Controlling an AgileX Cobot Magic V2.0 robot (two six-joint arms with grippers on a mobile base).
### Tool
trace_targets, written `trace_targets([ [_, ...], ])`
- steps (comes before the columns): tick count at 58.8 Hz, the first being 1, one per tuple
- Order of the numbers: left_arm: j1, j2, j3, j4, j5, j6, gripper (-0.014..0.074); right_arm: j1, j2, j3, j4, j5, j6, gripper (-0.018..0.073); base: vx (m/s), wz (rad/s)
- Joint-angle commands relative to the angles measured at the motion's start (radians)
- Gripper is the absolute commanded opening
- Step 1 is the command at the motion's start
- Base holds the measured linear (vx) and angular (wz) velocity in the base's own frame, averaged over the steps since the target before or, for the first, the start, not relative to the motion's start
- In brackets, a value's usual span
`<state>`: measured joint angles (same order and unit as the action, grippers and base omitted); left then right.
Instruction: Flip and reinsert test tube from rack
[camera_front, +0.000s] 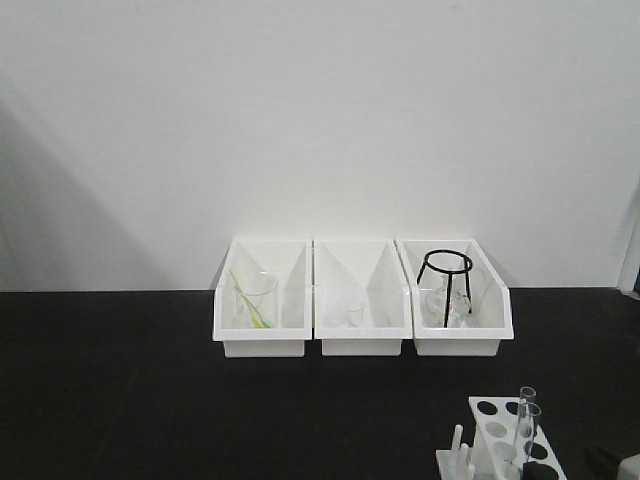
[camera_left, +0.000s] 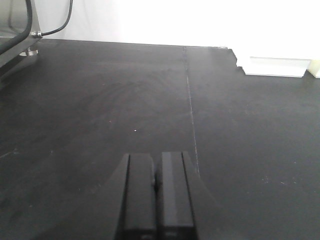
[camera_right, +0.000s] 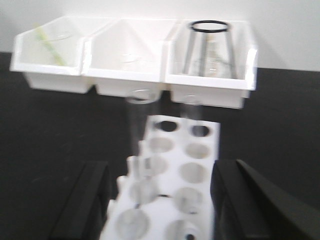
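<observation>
- My right pincer (camera_right: 160, 197) is spread wide and holds nothing. Its two dark fingers (camera_right: 87, 200) stand on either side of the rack (camera_right: 175, 162).
- My left pincer (camera_left: 157, 197) is pressed together and empty, low over the bare black surface (camera_left: 90, 100), and no rack shows in its view.
- Two clear tubes stand upright in the rack: the nearer tube (camera_right: 141, 125) close to the peg side, and the farther tube (camera_right: 192, 112), it seems, in the back row. The view is blurred, so I cannot tell the exact holes.
- I judge that the step in hand is the approach for the grasp. I should choose one tube, centre it between my fingers, and close on the glass above the top plate and below the lip.
- My opening is wider than one tube. I should narrow it before I descend, otherwise I may touch the second tube or push the rack.
- I should lift straight up until the tube's bottom is free, and only then turn it. The three white bins (camera_right: 127, 85) stand just behind.
</observation>
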<state>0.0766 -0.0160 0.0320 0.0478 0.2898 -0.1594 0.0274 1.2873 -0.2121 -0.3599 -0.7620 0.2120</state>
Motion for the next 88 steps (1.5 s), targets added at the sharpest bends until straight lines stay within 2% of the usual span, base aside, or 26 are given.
trace_targets([
  [1,-0.007,-0.011,0.0,-0.004,-0.088,0.0,-0.0006,-0.003,0.058,-0.043,-0.051,-0.147,0.006,0.049,0.0,0.0],
  [22,-0.007,-0.011,0.0,-0.004,-0.088,0.0,-0.0006,-0.003,0.284,-0.185,-0.07,-0.223,0.019,0.0489,0.0,0.0],
  [29,-0.007,-0.011,0.0,-0.004,-0.088,0.0,-0.0006,-0.003,0.324,-0.207,-0.07,-0.235,0.019,0.0457,0.0,0.0],
  [36,-0.007,-0.011,0.0,-0.004,-0.088,0.0,-0.0006,-0.003,0.33,-0.207,-0.068,-0.259,0.019,0.0358,0.0,0.0],
  [54,-0.007,-0.011,0.0,-0.004,-0.088,0.0,-0.0006,-0.003,0.313,-0.207,-0.07,-0.325,0.019,-0.0007,0.0,0.0],
  [60,-0.007,-0.011,0.0,-0.004,-0.088,0.0,-0.0006,-0.003,0.268,-0.207,-0.07,-0.317,0.019,-0.0014,0.0,0.0],
  [65,-0.007,-0.011,0.0,-0.004,-0.088,0.0,-0.0006,-0.003,0.207,-0.212,-0.071,-0.277,0.024,-0.0013,0.0,0.0],
  [73,-0.007,-0.011,0.0,-0.004,-0.088,0.0,-0.0006,-0.003,0.071,-0.273,-0.084,-0.103,0.092,-0.0012,0.0,0.0],
  [88,-0.007,-0.011,0.0,-0.004,-0.088,0.0,-0.0006,-0.003,-0.127,-0.412,-0.209,0.202,0.307,-0.0012,0.0,0.0],
])
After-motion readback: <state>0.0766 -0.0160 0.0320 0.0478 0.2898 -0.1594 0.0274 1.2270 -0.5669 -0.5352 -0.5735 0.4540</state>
